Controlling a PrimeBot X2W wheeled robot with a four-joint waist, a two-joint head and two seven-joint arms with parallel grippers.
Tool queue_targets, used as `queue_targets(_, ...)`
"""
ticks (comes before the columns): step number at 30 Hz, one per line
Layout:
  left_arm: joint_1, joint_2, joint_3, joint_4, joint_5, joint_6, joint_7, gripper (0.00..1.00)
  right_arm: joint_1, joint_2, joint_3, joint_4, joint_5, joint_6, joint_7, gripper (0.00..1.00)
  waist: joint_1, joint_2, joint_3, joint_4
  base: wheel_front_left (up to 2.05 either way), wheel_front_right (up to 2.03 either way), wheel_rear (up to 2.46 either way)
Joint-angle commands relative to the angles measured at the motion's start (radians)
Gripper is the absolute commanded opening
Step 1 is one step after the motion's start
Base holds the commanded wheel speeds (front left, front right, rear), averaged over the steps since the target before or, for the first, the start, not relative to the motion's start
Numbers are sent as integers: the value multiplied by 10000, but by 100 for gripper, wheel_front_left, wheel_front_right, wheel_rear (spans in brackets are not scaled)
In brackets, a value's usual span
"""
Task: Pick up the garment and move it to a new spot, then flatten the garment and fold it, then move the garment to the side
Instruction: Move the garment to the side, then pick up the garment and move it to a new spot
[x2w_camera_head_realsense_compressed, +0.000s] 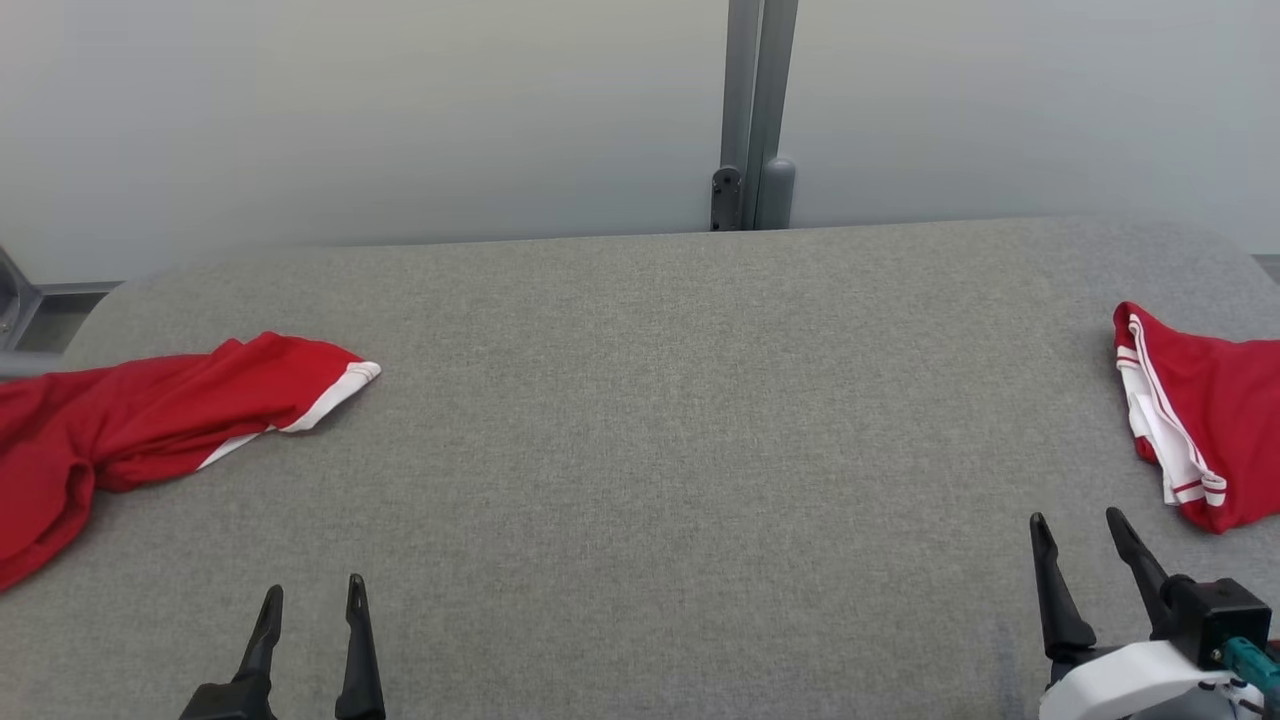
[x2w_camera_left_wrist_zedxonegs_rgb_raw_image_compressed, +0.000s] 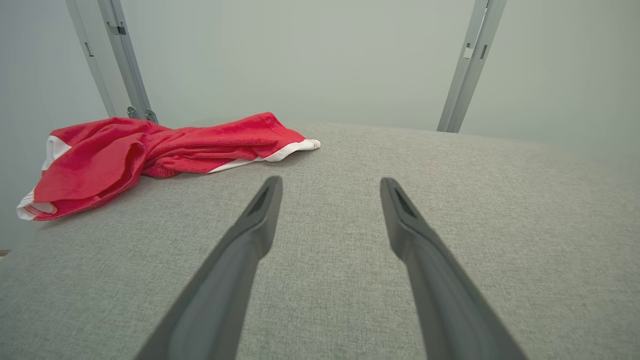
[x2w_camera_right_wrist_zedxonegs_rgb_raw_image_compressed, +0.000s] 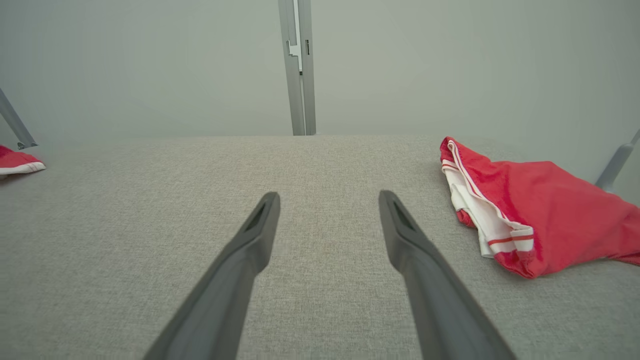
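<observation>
A crumpled red garment (x2w_camera_head_realsense_compressed: 150, 420) with white trim lies at the left edge of the grey padded table (x2w_camera_head_realsense_compressed: 640, 400); the left wrist view has the garment (x2w_camera_left_wrist_zedxonegs_rgb_raw_image_compressed: 150, 150) ahead and to the left of the fingers. My left gripper (x2w_camera_head_realsense_compressed: 313, 586) (x2w_camera_left_wrist_zedxonegs_rgb_raw_image_compressed: 331, 181) hovers open near the front edge, to the garment's right and apart from it, holding nothing. A second red garment (x2w_camera_head_realsense_compressed: 1220, 420) (x2w_camera_right_wrist_zedxonegs_rgb_raw_image_compressed: 550, 210) with a white striped band lies bunched at the right edge. My right gripper (x2w_camera_head_realsense_compressed: 1077, 517) (x2w_camera_right_wrist_zedxonegs_rgb_raw_image_compressed: 329, 195) stands open and empty just left of it.
A grey metal post (x2w_camera_head_realsense_compressed: 752, 115) rises behind the table's far edge against a pale wall. The left garment's tip (x2w_camera_right_wrist_zedxonegs_rgb_raw_image_compressed: 15, 161) appears at the far left of the right wrist view. Bare grey fabric stretches between the two garments.
</observation>
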Motion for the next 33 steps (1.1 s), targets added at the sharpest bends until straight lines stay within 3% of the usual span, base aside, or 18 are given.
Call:
queue_targets(1,140,31,50,88,81,-91,3,100,200,61,-58,-112,-176,-13,-26,100,1,0,-136,-35,0,0,0)
queue_targets(8,55,33,133,320,151,-296,3,100,544,532,-196,-160,-380,-13,-26,100,1,0,-190,-117,0,0,0)
queue_targets(21,-75,33,68,396,249,-416,3,100,578,711,-178,-150,-425,-14,-27,100,1,0,-181,153,0,0,0)
queue_targets(26,-130,33,82,393,340,-447,3,100,667,742,-185,-180,-345,-14,-27,100,1,0,-224,811,0,0,0)
queue_targets(33,7,33,300,394,475,-506,3,100,712,830,-18,-107,-252,-14,-27,100,1,0,-356,2530,0,0,0)
